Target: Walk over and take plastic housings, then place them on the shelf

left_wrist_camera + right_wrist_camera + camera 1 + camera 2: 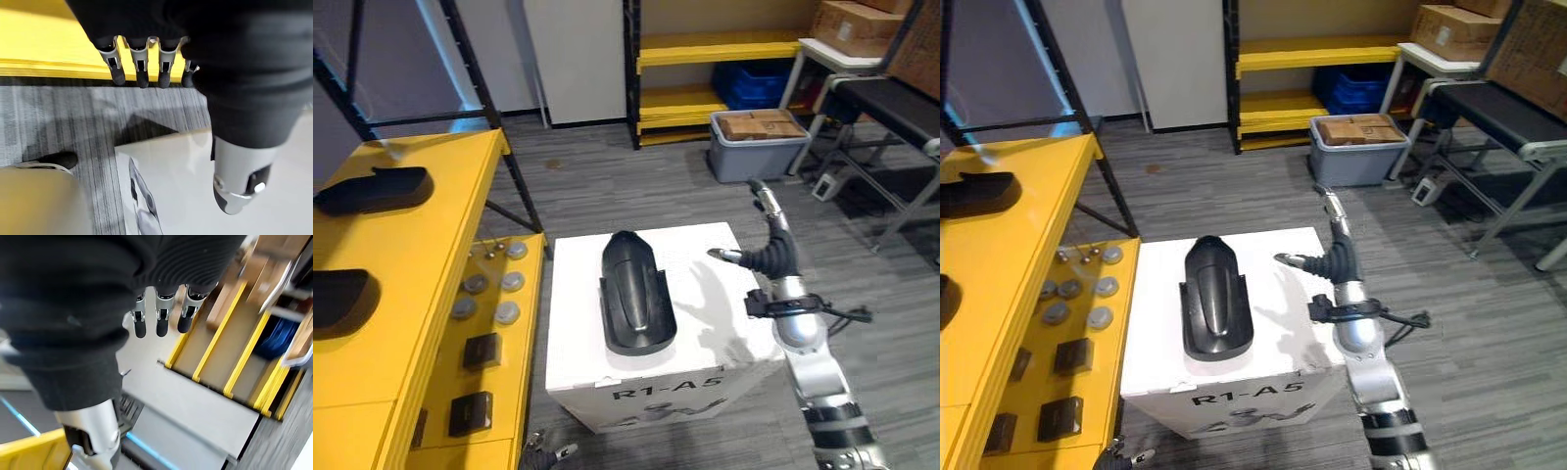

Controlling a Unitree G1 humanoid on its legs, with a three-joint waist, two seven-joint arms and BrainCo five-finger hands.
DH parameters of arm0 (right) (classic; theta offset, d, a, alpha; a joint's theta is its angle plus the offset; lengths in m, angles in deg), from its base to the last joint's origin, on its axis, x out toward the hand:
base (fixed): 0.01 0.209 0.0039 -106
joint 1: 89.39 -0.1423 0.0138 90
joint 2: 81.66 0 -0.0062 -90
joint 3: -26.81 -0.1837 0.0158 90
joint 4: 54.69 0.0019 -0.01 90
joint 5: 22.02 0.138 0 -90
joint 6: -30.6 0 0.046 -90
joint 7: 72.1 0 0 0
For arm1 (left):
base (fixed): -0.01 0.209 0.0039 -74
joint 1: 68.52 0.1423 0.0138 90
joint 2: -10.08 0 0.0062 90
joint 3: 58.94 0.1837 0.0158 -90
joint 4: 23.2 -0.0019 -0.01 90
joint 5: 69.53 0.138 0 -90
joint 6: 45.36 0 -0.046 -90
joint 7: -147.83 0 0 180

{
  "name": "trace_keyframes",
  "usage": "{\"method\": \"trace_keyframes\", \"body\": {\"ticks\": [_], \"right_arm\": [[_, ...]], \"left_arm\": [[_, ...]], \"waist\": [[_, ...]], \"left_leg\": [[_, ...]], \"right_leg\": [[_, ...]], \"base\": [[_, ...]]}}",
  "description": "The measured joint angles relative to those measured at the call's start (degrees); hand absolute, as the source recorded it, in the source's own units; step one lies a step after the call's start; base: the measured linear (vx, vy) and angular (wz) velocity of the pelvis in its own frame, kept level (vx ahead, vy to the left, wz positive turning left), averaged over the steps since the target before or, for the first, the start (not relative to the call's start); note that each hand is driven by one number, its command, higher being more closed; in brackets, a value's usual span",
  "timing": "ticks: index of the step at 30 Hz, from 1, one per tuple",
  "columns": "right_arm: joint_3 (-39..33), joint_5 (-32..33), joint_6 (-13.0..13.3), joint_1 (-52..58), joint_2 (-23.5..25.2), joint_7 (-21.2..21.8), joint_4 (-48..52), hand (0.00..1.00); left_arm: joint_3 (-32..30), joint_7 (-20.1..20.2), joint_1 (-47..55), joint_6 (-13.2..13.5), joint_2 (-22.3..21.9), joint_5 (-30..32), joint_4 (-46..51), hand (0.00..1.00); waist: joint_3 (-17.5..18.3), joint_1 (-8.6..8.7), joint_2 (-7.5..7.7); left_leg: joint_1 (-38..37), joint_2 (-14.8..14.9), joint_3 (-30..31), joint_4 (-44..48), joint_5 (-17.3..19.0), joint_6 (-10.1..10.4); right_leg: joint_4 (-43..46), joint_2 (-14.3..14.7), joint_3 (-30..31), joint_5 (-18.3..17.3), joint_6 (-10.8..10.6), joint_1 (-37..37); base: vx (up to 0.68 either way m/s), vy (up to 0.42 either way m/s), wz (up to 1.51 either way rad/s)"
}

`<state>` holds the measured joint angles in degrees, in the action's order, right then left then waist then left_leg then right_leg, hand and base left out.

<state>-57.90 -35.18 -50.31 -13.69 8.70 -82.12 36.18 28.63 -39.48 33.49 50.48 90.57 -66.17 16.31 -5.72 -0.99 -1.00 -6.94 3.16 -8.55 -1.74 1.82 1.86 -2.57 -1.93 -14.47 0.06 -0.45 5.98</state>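
Right hand (766, 250) is raised just past the right edge of a white cardboard box (705, 343), fingers straight and spread, thumb pointing back over the box top, holding nothing. Its own wrist view shows the same: straight fingers (157, 318) in a row with the thumb apart and nothing between them. Left hand (164, 63) hangs low by the box's near left corner, its fingers also straight and empty.

One long black plastic housing (634, 294) with a rounded far end lies flat on top of the white box, left of its middle, lengthways from the near edge toward the far edge. It is apart from both hands.

Left of the box stands a yellow metal shelf (421, 255). On its top tier, well left of the box, lie two more black plastic housings: one further back (377, 189) and one nearer (340, 299). On the lower yellow tier just beside the box's left side sit several small round silver discs (489, 286) and, nearer, four square black parts (480, 351).

Beyond the box's far right corner, on the grey floor, a grey plastic bin (754, 157) holds a brown cardboard carton. Behind that stands a yellow-and-black rack (715, 47).
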Motion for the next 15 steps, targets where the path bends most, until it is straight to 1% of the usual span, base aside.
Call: {"method": "trace_keyframes", "body": {"ticks": [2,4,5,7,10,12,15], "right_arm": [[1.3,-1.5,-0.9,-0.9,1.8,0.0,-3.5,0.0],[2.6,-3.8,-3.1,-2.1,4.8,-0.1,-9.3,0.0],[2.8,-4.5,-3.6,-2.1,5.5,-0.1,-10.5,0.0],[2.7,-8.5,-5.8,-2.1,8.2,-0.8,-13.9,0.0],[1.9,-13.3,-8.4,-2.0,10.9,-2.9,-16.6,0.0],[1.4,-14.4,-9.4,-1.7,12.3,-4.1,-17.7,0.0],[1.4,-15.5,-10.3,-1.5,13.7,-4.8,-18.8,0.0]], "left_arm": [[0.0,-0.1,0.1,-0.1,0.1,-0.2,0.0,0.0],[0.0,-0.5,0.4,-0.3,0.2,-0.5,-0.1,0.0],[0.0,-0.8,0.5,-0.3,0.2,-0.7,-0.1,0.0],[-0.1,-1.4,0.4,-0.3,0.2,-0.9,0.0,0.0],[-0.1,-1.9,0.3,-0.4,0.3,-1.0,0.0,0.0],[-0.1,-2.5,0.2,-0.5,0.0,-1.0,0.2,0.0],[-0.1,-2.7,0.3,-0.5,-0.1,-1.0,1.0,0.0]], "waist": [[-0.1,-0.05,0.17],[-0.2,-0.37,0.27],[-0.2,-0.47,0.28],[-0.4,-0.7,0.51],[-0.6,-0.72,0.73],[-0.7,-1.34,0.83],[-1.3,-1.5,0.87]], "left_leg": [[0.5,-0.2,0.9,-0.4,-0.3,0.0],[1.0,-0.3,1.0,-0.4,-0.4,-0.1],[1.0,-0.4,1.0,-0.4,-0.4,-0.1],[1.2,-0.5,1.1,-0.4,-0.4,-0.1],[1.7,-0.6,2.2,-0.2,-0.4,-0.1],[1.7,-0.5,2.3,0.0,-0.4,-0.1],[1.7,-0.4,2.4,0.1,-0.4,-0.1]], "right_leg": [[-0.5,-0.1,-0.7,0.2,-0.1,-0.1],[-0.7,-0.1,-0.9,0.2,-0.1,-0.1],[-0.7,-0.1,-0.9,0.2,-0.1,-0.1],[-1.0,-0.1,-1.3,0.2,-0.1,0.0],[-1.1,-0.2,-2.0,0.2,-0.1,0.0],[-1.1,-0.2,-2.1,0.2,-0.1,0.1],[-1.0,-0.3,-2.2,0.2,-0.1,0.2]], "base": [[0.01,-0.006,0.17],[0.05,0.002,0.04],[0.05,0.003,0.03],[0.05,-0.002,0.06],[0.03,-0.007,0.15],[0.01,0.001,0.03],[-0.01,0.002,0.0]]}}
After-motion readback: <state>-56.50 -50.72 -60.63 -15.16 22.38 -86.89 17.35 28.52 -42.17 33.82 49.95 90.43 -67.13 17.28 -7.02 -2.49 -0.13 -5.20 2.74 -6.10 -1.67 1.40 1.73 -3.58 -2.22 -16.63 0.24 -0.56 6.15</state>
